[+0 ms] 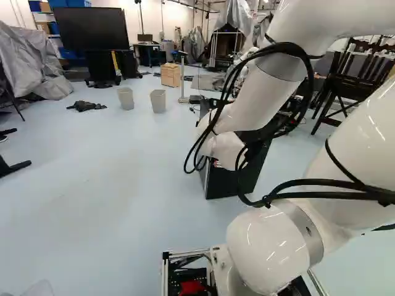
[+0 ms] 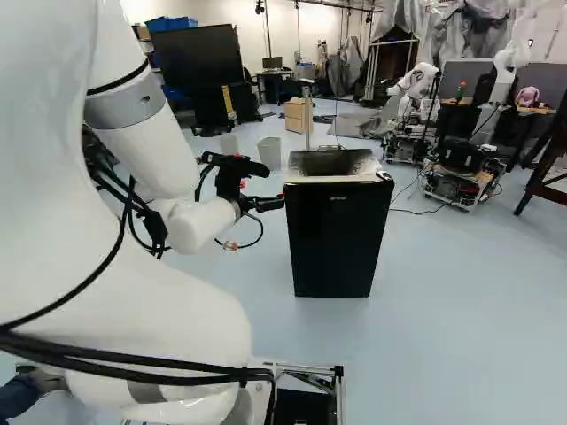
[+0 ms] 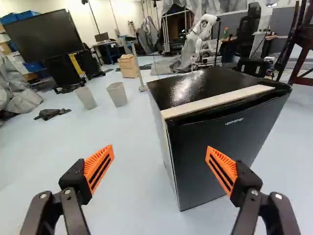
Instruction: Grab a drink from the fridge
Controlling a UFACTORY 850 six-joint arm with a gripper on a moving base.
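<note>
A small black fridge (image 2: pixel 335 239) stands on the floor ahead, its door closed; the left base view shows it partly behind my arm. My gripper (image 2: pixel 276 202) is at the upper left of the fridge in the right base view. Seen from the wrist, the gripper (image 3: pixel 160 167) stands wide open with nothing between its orange pads, and one finger overlaps the front of the fridge (image 3: pixel 222 147). Whether that finger touches the door I cannot tell. No drink shows, as the fridge's inside is hidden.
Two grey bins (image 1: pixel 158 101) and a wooden drawer box (image 1: pixel 171 74) stand beyond the fridge to one side. Another robot (image 2: pixel 416 97) is behind it on the other side. A large black screen (image 1: pixel 90 28) and a dark cloth (image 1: pixel 86 106) are farther off.
</note>
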